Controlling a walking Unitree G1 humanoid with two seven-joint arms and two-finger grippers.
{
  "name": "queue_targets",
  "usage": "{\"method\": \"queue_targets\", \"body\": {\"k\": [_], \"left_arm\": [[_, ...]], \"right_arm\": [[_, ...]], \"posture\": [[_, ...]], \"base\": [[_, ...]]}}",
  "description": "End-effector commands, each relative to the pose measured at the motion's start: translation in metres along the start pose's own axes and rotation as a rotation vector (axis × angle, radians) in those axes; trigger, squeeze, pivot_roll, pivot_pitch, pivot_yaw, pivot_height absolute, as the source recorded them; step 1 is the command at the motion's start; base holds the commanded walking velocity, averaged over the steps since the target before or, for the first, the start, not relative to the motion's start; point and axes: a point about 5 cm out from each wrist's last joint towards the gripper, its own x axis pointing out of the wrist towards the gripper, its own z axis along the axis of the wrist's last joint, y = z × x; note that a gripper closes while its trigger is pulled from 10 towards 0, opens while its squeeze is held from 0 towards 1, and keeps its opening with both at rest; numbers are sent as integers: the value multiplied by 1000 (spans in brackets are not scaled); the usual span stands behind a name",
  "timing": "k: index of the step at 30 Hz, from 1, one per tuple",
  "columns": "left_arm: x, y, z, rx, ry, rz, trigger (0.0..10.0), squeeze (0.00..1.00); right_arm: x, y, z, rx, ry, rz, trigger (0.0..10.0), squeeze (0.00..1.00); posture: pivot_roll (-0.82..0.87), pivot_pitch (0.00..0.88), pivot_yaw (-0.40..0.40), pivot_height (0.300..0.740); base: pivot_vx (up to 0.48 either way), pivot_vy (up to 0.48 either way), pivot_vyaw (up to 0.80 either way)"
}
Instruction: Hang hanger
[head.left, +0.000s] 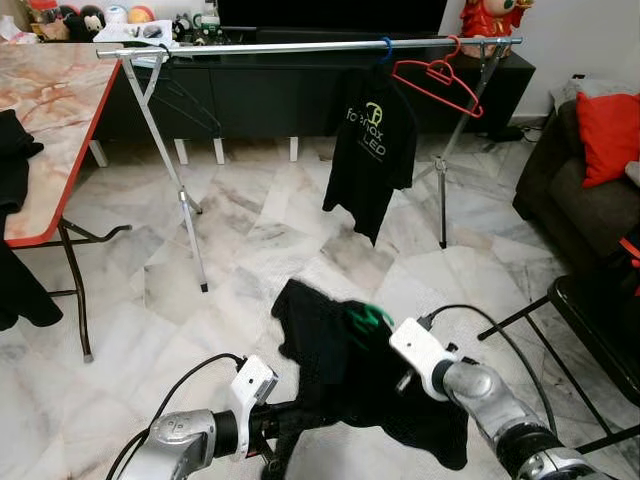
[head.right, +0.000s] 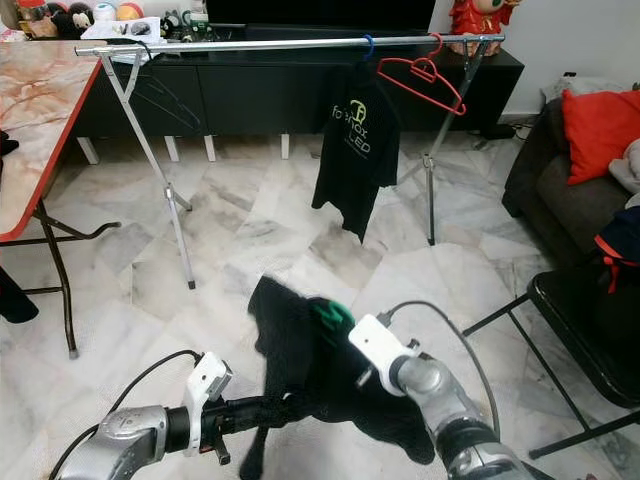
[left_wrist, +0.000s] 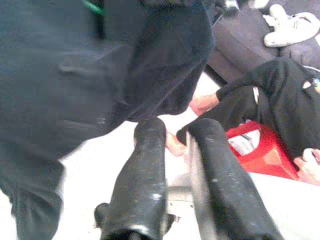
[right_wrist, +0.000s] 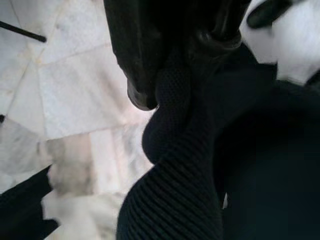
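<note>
The robot is carrying a black garment (head.left: 340, 370) on a green hanger (head.left: 368, 318) toward the clothes rail (head.left: 300, 46), well ahead and above. The right gripper (right_wrist: 170, 85) is pinching the fabric. The left gripper (head.left: 290, 415) is touching its lower edge; whether it grips, I cannot tell. Next, I think, comes lifting the hook over the rail.

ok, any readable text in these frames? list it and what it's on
"fo...nox" over "LED", partly lost in folds, under a round logo: black T-shirt hanging on the rail.
Red box in the left wrist view: label too blurred to read.
Nothing else legible.
</note>
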Motion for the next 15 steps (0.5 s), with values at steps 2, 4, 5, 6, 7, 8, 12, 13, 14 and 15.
{"method": "queue_targets", "body": {"k": [2, 4, 5, 6, 7, 8, 12, 13, 14, 15], "left_arm": [[-2, -4, 0, -17, 3, -32, 10000, 1000], [-3, -4, 0, -22, 5, -38, 10000, 1000], [-4, -4, 0, -21, 5, -38, 10000, 1000], [-4, -4, 0, -20, 7, -32, 10000, 1000], [-6, -2, 0, -7, 13, -4, 10000, 1000], [-8, 2, 1, 5, 14, 32, 10000, 1000], [-17, 12, 9, 69, 0, 122, 10000, 1000], [-19, 12, 11, 81, 9, 112, 10000, 1000], [-21, 11, 12, 87, 16, 105, 10000, 1000], [-21, 11, 12, 91, 19, 102, 10000, 1000]], "right_arm": [[0, -5, 8, 54, -59, -54, 0, 0], [1, -3, 9, 59, -79, -46, 0, 0], [1, -2, 10, 63, -85, -42, 0, 0], [1, -2, 11, 60, -95, -32, 0, 0], [1, -1, 13, 44, -112, -11, 0, 0], [1, -1, 13, 32, -118, 5, 0, 0], [-5, -3, 7, -80, -100, 95, 0, 0], [-7, -2, 4, -133, -92, 138, 0, 0], [-8, -1, 2, -164, -85, 161, 0, 0], [-8, 0, 1, -183, -81, 175, 0, 0]], "posture": [[8, 131, -63, 721], [11, 125, -61, 721], [11, 125, -61, 721], [11, 122, -61, 721], [11, 119, -60, 721], [11, 118, -60, 721], [10, 109, -62, 721], [10, 107, -62, 721], [11, 106, -63, 721], [11, 106, -63, 721]], "base": [[0, 0, 0], [0, 0, 0], [0, 0, 0], [0, 0, 0], [0, 0, 0], [0, 0, 0], [0, 0, 0], [0, 0, 0], [0, 0, 0], [0, 0, 0]]}}
